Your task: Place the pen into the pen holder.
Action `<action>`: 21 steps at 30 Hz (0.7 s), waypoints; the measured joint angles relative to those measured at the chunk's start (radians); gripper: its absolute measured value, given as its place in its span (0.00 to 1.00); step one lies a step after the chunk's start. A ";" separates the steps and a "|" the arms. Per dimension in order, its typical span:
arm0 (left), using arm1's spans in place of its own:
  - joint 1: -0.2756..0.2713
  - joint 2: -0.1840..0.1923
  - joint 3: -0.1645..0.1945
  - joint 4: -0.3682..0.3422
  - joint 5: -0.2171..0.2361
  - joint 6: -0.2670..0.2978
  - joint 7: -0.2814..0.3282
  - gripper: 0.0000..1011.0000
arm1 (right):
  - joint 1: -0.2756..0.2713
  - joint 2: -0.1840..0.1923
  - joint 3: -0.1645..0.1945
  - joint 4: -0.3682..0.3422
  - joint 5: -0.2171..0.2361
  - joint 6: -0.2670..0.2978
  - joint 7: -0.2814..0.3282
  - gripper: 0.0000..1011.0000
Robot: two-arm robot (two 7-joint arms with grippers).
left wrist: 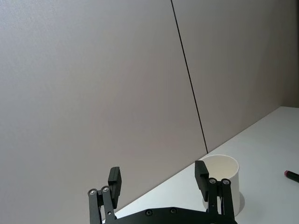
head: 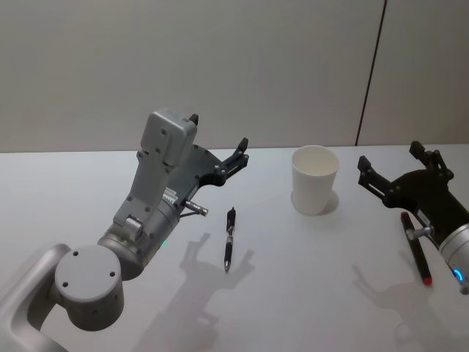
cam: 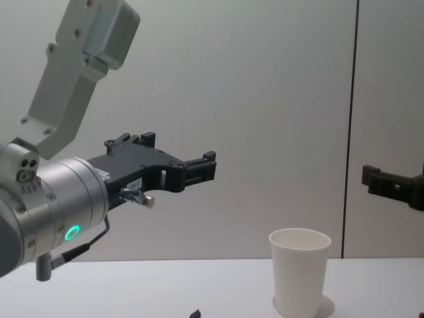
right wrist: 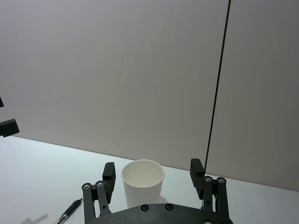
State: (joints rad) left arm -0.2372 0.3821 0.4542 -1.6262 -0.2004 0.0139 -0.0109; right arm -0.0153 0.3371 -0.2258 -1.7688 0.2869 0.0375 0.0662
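Observation:
The pen (head: 415,248), slim and black with red tips, lies on the table at the right, partly under my right wrist; its red end (left wrist: 290,175) also shows in the left wrist view. The pen holder (head: 315,180) is a white paper cup (right wrist: 143,179) standing upright and empty at the table's back middle (cam: 299,271). My right gripper (head: 390,155) hovers open to the right of the cup, above the pen's far end, holding nothing. Raised left of the cup, my left gripper (head: 218,130) is open and empty too.
A second black pen (head: 229,240) lies on the white table (head: 308,301) between the arms, in front and left of the cup. A short cable with a silver connector (head: 195,209) hangs from my left wrist. A grey wall stands behind.

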 joint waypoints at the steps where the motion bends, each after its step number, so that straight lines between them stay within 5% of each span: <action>1: 0.000 0.000 0.000 0.000 0.000 0.000 0.000 0.99 | -0.001 0.000 0.000 -0.002 0.000 0.006 -0.002 0.99; 21: 0.000 0.000 0.000 0.000 0.000 0.000 0.000 0.99 | -0.003 -0.001 0.004 -0.048 -0.026 0.189 -0.057 0.99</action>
State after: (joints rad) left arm -0.2372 0.3821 0.4542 -1.6262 -0.2004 0.0139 -0.0109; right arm -0.0187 0.3360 -0.2219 -1.8167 0.2609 0.2265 0.0093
